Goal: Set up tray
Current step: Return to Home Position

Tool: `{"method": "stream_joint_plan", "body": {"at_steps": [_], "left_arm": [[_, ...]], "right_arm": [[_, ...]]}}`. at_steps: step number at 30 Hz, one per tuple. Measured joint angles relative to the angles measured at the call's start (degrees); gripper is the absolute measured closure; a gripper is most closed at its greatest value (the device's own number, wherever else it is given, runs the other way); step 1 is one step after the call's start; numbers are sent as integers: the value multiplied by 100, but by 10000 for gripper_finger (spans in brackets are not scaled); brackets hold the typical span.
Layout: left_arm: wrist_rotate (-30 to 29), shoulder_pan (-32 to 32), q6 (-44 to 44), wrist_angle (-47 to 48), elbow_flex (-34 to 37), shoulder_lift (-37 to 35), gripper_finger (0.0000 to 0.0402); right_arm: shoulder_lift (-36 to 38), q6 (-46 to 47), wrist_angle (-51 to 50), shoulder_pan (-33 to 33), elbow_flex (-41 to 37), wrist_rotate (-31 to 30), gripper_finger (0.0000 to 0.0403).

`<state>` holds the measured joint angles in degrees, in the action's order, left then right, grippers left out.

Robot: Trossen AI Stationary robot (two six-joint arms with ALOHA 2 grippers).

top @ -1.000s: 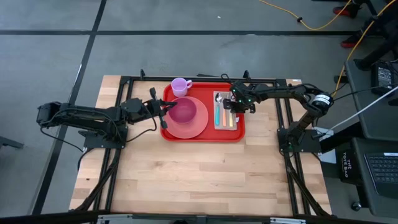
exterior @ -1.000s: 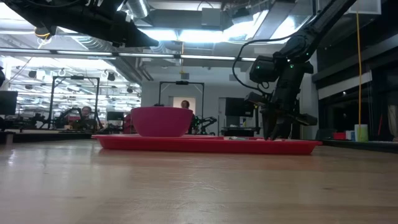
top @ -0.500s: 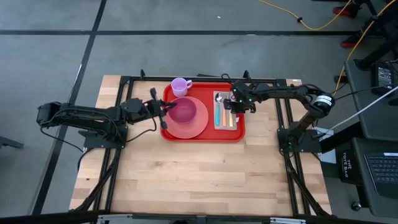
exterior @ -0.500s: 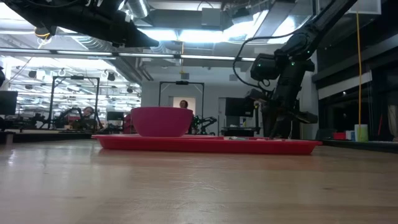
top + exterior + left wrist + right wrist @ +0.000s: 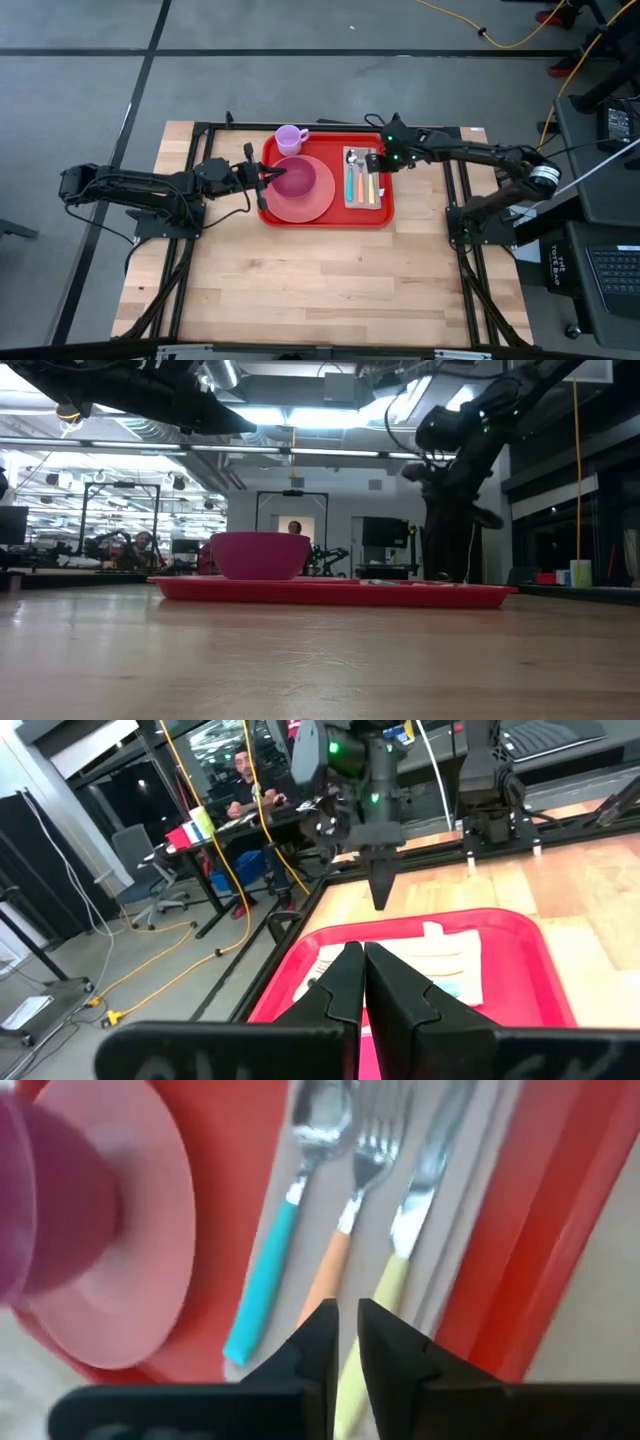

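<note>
The right gripper [image 5: 346, 1310] hangs above the right part of the tray [image 5: 530, 1230]. Its fingers are narrow, almost together, and hold nothing. Under it a blue spoon [image 5: 268, 1275], an orange fork [image 5: 335, 1255] and a yellow knife [image 5: 385, 1295] lie side by side on a napkin [image 5: 455, 1210]. The left gripper [image 5: 262, 178], closed and empty, waits at the tray's left rim, beside the bowl [image 5: 296, 178] on the pink plate [image 5: 315, 203].
</note>
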<state>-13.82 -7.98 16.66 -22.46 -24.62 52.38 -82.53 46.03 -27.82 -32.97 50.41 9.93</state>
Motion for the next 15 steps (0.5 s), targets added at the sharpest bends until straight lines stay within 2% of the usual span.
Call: {"method": "stream_joint_plan", "body": {"at_steps": [5, 9, 15], "left_arm": [[0, 1, -184, 0, 0, 0, 394], [4, 1, -511, 38, 0, 0, 394], [-49, -1, -1033, 341, -4, 0, 400]], "right_arm": [[311, -1289, -106, 271, 0, -719, 359], [486, -2120, -69, 589, 0, -1559, 391], [690, -3047, 292, 777, -82, -1741, 394]]}}
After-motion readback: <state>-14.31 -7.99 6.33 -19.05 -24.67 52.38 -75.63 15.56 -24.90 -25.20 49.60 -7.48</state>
